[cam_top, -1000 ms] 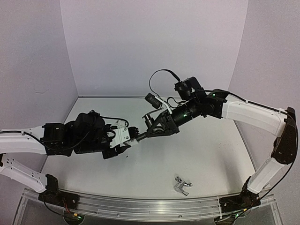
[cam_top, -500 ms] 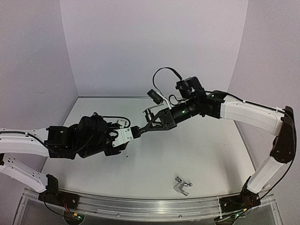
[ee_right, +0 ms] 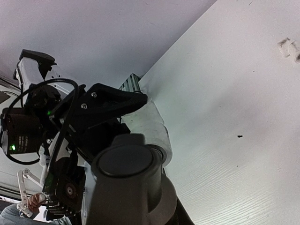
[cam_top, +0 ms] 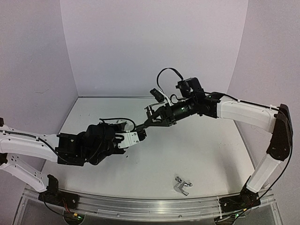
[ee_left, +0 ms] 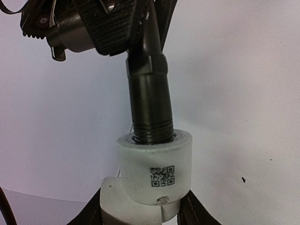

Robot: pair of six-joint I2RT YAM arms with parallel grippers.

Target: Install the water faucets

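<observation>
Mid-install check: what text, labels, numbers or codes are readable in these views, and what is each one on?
No words, brands or numbers can be read in any view.
QR code: printed in black on the white fitting that the dark faucet enters; it is a pattern only, with no letters beside it.
The chrome faucet, seen only in the top view, is too small to show any marking.

Obstacle: chrome faucet (table front).

Camera layout: one overhead view, two wrist close-ups.
Top camera looks down across the desk from its near edge; wrist cameras view the dark faucet and white fitting at close range, from opposite ends.
</observation>
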